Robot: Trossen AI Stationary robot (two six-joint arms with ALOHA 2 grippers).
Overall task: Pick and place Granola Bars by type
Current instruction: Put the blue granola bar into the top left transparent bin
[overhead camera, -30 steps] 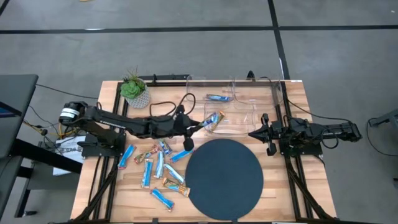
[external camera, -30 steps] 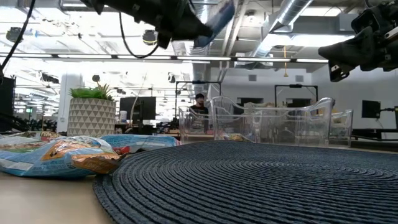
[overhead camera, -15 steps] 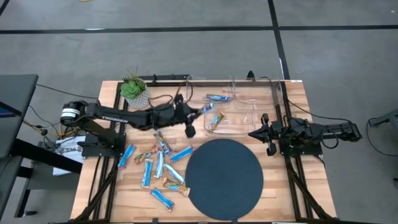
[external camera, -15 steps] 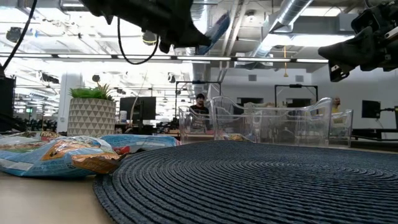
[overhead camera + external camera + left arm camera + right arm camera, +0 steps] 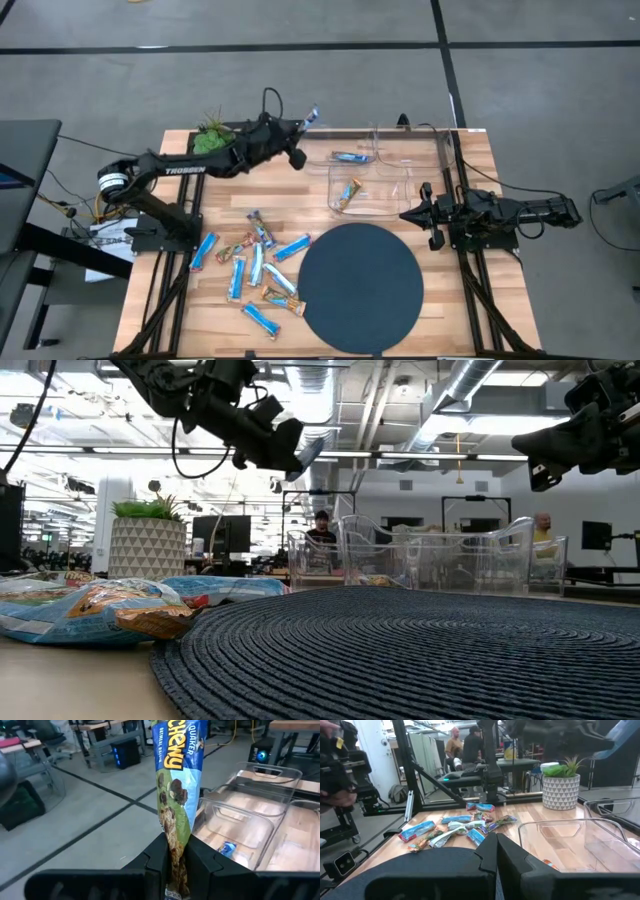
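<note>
- Gripping one granola bar (image 5: 179, 785) by its lower end, the left gripper (image 5: 303, 122) is raised over the worktop's far edge, just beside the potted plant (image 5: 212, 142); the wrapper reads "Quaker Chewy" and its top is cut off in the left wrist view
- The right gripper (image 5: 408, 214) waits at the worktop's right edge with its fingers pressed together and nothing between them
- Two clear bins stand at the far right of the worktop: the far bin (image 5: 400, 145) holds one light-blue bar (image 5: 349, 157), the near bin (image 5: 390, 202) holds one brown-orange bar (image 5: 349, 192)
- The bins' walls are see-through, so their outlines are hard to trace from above, and I cannot tell whether a third bin is there
- A loose pile of bars (image 5: 250, 265) lies on the worktop's near left part, beside the round dark mat (image 5: 362, 287); about nine show there, mostly light blue with some brown or gold, but several overlap and the count is unsure
- The low view shows only the nearest wrappers of that pile, the rest hidden behind them
- People stand in the room behind, small and hard to make out
</note>
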